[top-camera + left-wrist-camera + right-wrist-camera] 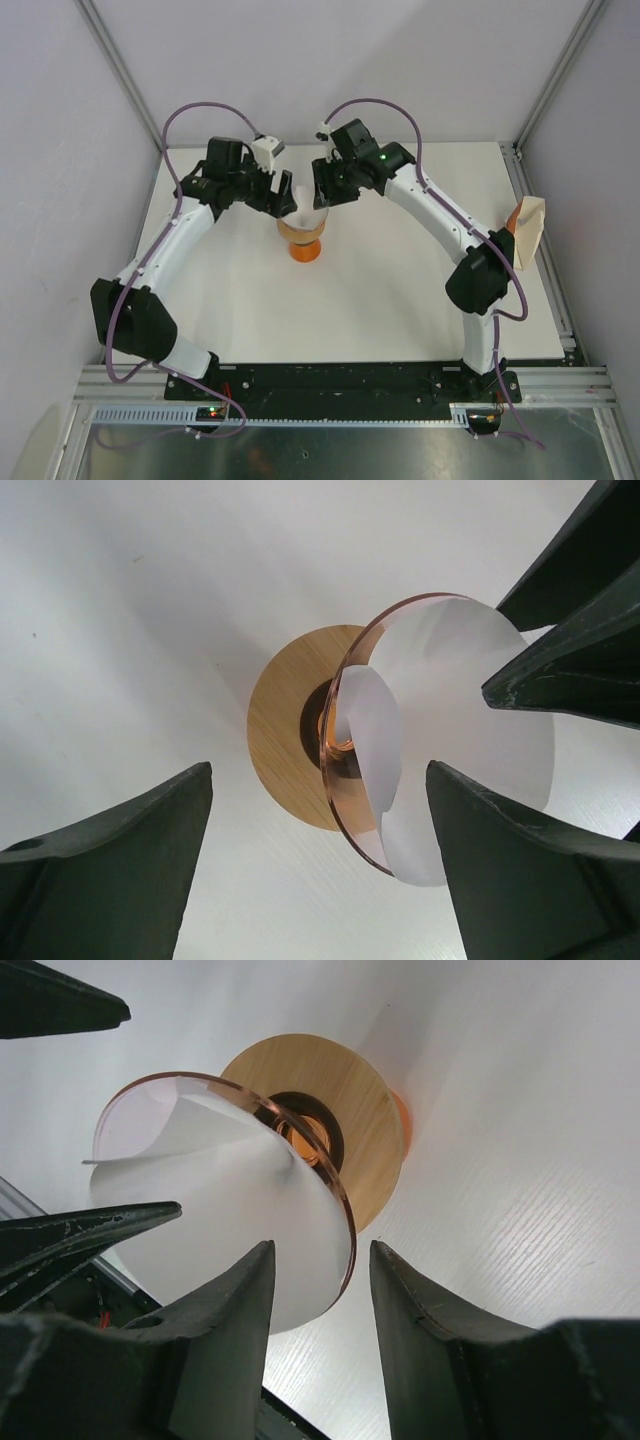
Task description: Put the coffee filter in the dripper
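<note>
From the near edge of the desk (400, 300) the two arms arc outward and meet over the middle, a little toward the far edge. Near the right edge a tan, paper-like thing (530, 228) stands apart from everything, and what it is cannot be told. The top view shows only that both claws crowd one spot above the orange stand (303, 250); the wrist views fill in the rest. Closest in the right wrist view, the right claw (322, 1248) is released to a narrow gap. The pink rim of the dripper (347, 1240) runs into that gap, with one finger over the paper inside and the other outside the rim; whether either finger touches the rim cannot be told. The left claw (318, 772) is spread wide and grasps nothing, its two fingers flanking the dripper, one of them overlapping the cone's edge in the picture. Beyond the fingers, the coffee filter (470, 680) lies inside the dripper as a white lining with a curled fold toward the neck, which the top view gives only as a pale patch. The dripper's narrow end sits at the hole of the tan ring (285, 730) that tops the stand, and its rim looks tipped against the ring's flat face
</note>
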{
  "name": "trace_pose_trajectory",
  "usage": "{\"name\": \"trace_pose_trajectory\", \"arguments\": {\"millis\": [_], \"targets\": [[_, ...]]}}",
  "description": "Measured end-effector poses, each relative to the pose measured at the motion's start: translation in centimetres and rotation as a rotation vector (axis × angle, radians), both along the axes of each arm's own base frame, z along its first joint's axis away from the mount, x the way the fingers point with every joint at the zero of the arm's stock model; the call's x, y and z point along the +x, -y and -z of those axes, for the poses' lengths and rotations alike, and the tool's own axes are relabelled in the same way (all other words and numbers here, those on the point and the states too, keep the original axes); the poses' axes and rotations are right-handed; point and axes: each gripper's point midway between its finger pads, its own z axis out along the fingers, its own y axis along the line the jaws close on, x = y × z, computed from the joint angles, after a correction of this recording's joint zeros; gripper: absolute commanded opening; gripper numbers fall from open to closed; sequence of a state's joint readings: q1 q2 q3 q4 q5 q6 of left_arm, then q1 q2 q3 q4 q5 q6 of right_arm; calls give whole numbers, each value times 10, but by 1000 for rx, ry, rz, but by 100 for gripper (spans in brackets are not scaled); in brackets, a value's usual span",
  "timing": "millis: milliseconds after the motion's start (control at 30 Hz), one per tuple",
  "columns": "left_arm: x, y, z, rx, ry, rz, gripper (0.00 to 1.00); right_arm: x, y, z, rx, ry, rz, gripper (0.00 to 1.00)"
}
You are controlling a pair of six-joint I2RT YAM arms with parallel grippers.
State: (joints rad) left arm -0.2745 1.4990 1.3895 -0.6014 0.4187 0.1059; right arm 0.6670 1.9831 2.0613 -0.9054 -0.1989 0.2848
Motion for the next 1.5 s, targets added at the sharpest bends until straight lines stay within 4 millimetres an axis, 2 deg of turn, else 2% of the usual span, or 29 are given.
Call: {"name": "trace_pose_trajectory", "arguments": {"millis": [67, 133, 200, 267, 400, 467, 533, 600, 733, 833, 900, 1067, 1167, 1333, 1500], "targets": [[0, -1, -5, 0, 10, -3, 96, -1, 1, -5, 3, 15, -6, 60], [2, -3, -13, 3, 31, -15, 99, -2, 5, -19, 10, 53, -11, 69], [5, -8, -24, 3, 61, -34, 99, -5, 13, -40, 28, 110, -10, 90], [9, -17, -37, -1, 93, -63, 100, -11, 25, -64, 52, 170, -2, 97], [22, -59, -69, -15, 168, -180, 100, -21, 77, -122, 122, 339, 76, 99], [26, -83, -82, -16, 201, -243, 100, -23, 115, -141, 144, 414, 160, 99], [30, -115, -92, -13, 226, -330, 100, -24, 152, -148, 144, 477, 252, 99], [33, -144, -94, -4, 234, -411, 100, -24, 181, -141, 128, 516, 330, 100], [37, -191, -84, 6, 227, -541, 100, -20, 221, -98, 53, 498, 435, 99], [37, -216, -59, 22, 198, -614, 100, -14, 243, -55, -14, 430, 491, 99], [36, -228, -33, 43, 166, -654, 100, -13, 251, -33, -46, 391, 512, 99], [25, -231, 32, 70, 98, -669, 100, -7, 258, -9, -62, 383, 527, 99], [12, -225, 62, 60, 86, -656, 100, -4, 265, 10, -68, 387, 541, 99], [2, -214, 86, 10, 147, -636, 100, -6, 273, 39, -70, 370, 552, 99], [-7, -205, 114, -41, 169, -637, 100, -6, 276, 59, -70, 386, 548, 99]]}}
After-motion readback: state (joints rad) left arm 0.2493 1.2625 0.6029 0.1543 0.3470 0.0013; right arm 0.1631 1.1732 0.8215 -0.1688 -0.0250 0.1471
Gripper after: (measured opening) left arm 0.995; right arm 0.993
